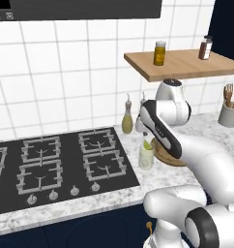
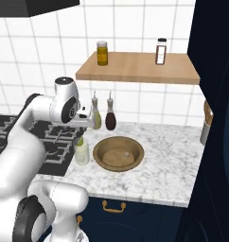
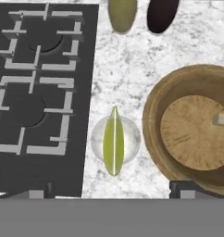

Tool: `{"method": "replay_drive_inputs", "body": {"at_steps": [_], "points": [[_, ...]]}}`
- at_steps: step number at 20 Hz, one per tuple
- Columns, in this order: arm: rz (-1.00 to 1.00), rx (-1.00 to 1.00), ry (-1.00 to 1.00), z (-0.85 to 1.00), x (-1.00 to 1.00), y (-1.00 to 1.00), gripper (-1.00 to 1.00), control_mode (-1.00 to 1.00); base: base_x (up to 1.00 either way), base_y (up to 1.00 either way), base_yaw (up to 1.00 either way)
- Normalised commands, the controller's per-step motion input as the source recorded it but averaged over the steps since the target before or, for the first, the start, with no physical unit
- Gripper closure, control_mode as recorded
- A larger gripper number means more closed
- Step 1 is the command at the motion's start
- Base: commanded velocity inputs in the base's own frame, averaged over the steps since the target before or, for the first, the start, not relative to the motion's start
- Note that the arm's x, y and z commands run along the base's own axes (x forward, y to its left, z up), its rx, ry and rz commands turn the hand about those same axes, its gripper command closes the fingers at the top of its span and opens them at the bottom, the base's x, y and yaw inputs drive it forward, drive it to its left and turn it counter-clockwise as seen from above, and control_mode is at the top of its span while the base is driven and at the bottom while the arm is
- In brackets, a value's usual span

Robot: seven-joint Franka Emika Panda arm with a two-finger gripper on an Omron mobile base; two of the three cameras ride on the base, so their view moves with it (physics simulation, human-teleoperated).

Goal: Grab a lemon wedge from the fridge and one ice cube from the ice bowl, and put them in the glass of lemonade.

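Hovering fingers point(image 3: 112, 196) spread above glass of lemonade point(image 3: 115, 140), lemon wedge point(image 3: 113, 141) in; we judge ice cube point(image 3: 220, 119) remains in ice bowl point(image 3: 156, 111).

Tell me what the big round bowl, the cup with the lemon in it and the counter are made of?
The bowl looks like wood: brown, matte, with grain lines across its bottom. The glass of lemonade looks like clear glass, since you see straight through to the lemon wedge inside. The counter looks like polished marble or stone: white with grey veins.

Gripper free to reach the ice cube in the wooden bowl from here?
Probably yes. The open gripper hovers above the glass of lemonade; the ice cube lies uncovered in the adjacent wooden bowl, nothing between.
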Motion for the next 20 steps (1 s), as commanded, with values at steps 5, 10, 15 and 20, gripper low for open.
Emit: {"method": "replay_drive_inputs", "body": {"at_steps": [5,10,15,20], "points": [[0.00,0.01,-0.21,0.24,-0.53,0.00,-1.00,-1.00,0.00,0.00,0.00],[0.00,0.04,-0.03,0.00,-0.90,0.00,-1.00,-1.00,0.00,0.00,0.00],[0.00,0.09,0.01,0.20,-0.61,-0.09,-1.00,-1.00,0.00,0.00,0.00],[0.00,0.16,0.03,0.64,-0.43,-0.28,-1.00,-1.00,0.00,0.00,0.00]]}}
